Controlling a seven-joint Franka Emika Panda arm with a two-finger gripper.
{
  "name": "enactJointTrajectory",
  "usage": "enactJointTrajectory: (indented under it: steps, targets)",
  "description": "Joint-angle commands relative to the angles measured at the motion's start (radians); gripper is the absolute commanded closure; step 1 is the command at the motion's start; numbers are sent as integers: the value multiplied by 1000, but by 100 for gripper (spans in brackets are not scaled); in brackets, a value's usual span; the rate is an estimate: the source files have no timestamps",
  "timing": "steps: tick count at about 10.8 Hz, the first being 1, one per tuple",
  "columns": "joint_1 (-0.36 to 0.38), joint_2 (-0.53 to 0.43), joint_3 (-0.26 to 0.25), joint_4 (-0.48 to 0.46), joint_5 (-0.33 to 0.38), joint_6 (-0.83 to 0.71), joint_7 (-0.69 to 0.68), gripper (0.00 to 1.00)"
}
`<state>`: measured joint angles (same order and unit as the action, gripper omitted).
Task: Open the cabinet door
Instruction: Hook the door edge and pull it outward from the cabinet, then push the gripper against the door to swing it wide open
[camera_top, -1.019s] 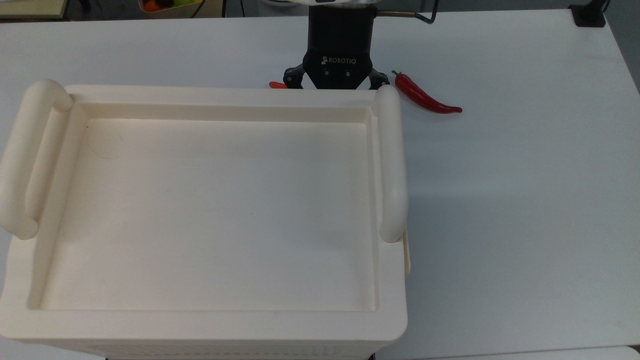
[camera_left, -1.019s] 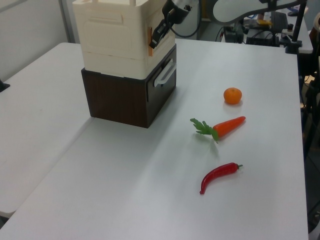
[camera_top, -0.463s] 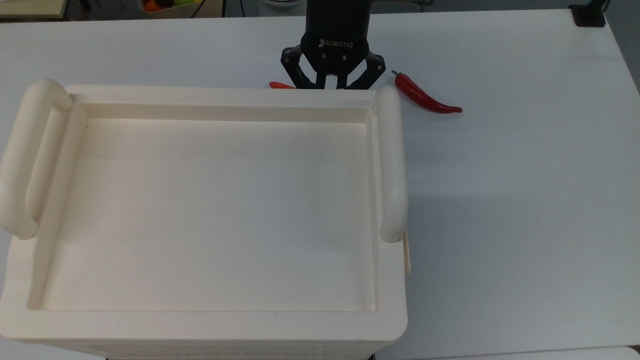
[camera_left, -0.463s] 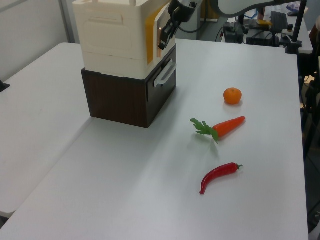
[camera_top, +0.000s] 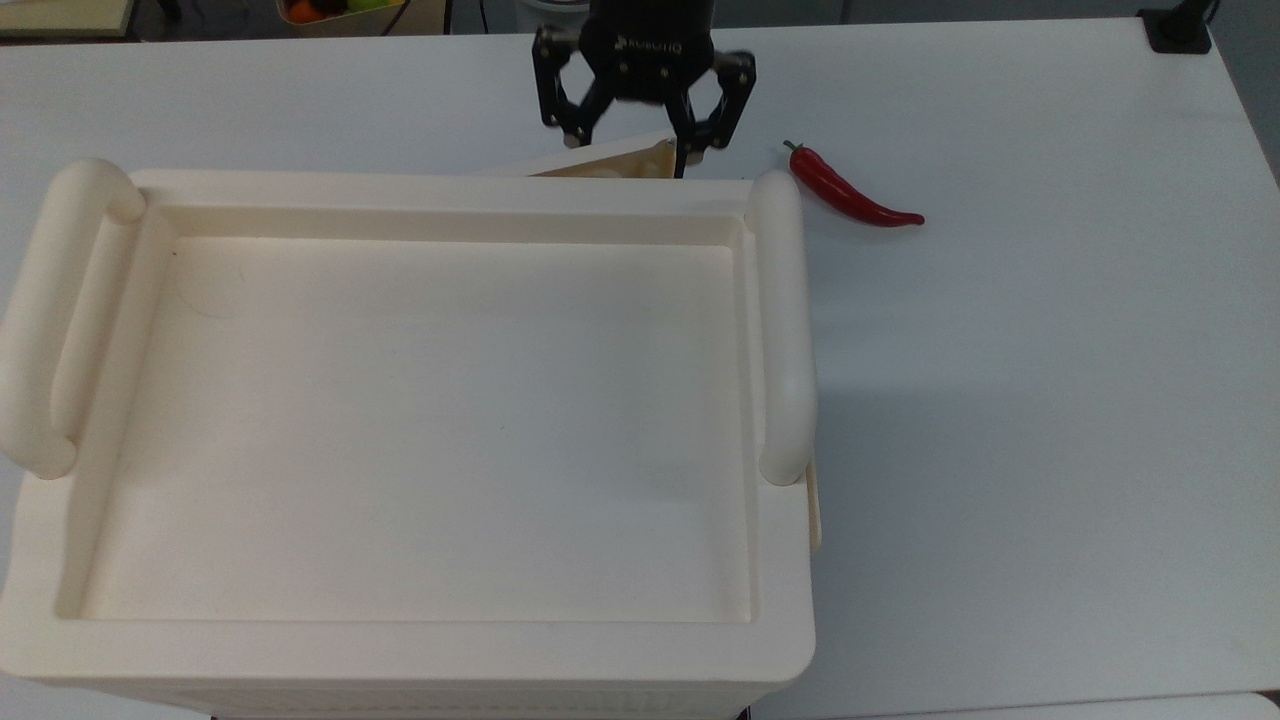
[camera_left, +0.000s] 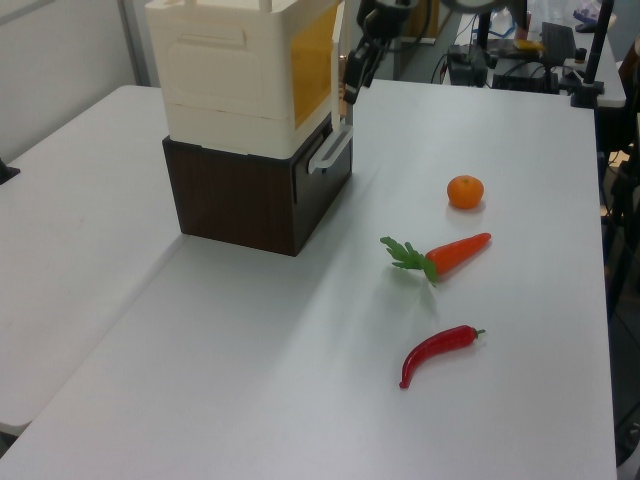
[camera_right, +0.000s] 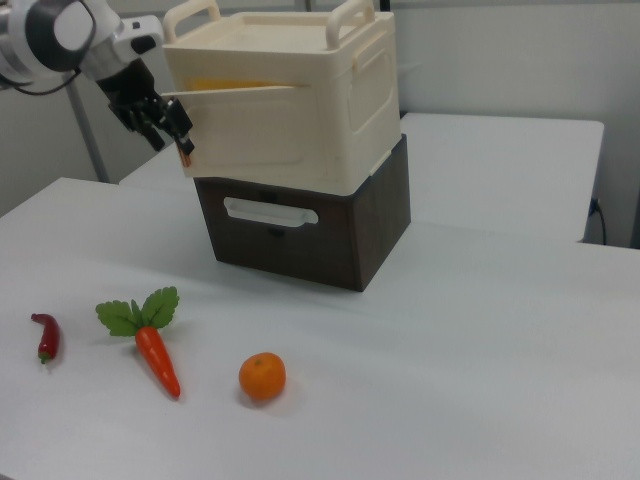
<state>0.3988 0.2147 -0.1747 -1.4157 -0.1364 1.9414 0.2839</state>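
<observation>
Cream plastic is swinging clear: your cabinet door (camera_right: 235, 92), which a second ago lay almost flush with the front of the cabinet (camera_right: 290, 110), now stands out at an angle, hinged on the right view's right, and the left view shows the yellow-orange interior (camera_left: 312, 55) behind it. The gripper (camera_top: 636, 140) has backed away from the cabinet with the door's free edge, and its fingers (camera_top: 690, 150) stand spread wide in the top view, with one of them at the door's free corner; you appear to be hooking or dragging that edge rather than pinching it, though contact is hard to confirm. Judging from this, the opening is well under way but the door is only partly swung. The cabinet sits on a dark brown drawer unit (camera_right: 310, 225) with a pale handle (camera_right: 270, 212). On the white surface (camera_right: 450, 380) lie a red chilli (camera_right: 45, 336), a carrot (camera_right: 155, 355) and an orange (camera_right: 262, 377), all well apart from the cabinet. Grey walls and lab equipment stand behind.
</observation>
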Motion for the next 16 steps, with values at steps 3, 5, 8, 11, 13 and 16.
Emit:
enactJointTrajectory:
  steps: [3,5,8,11,13,16]
  targets:
    - [14,-66,-11,78,-8,-47,17,0]
    - [14,-60,-9,104,-8,60,18,0]
    - [15,-15,-9,93,-2,249,20,0]
    - [41,24,-9,72,-2,261,20,0]
    - [41,25,-9,49,-5,248,15,0]
    - [37,5,-11,43,-20,72,8,0]
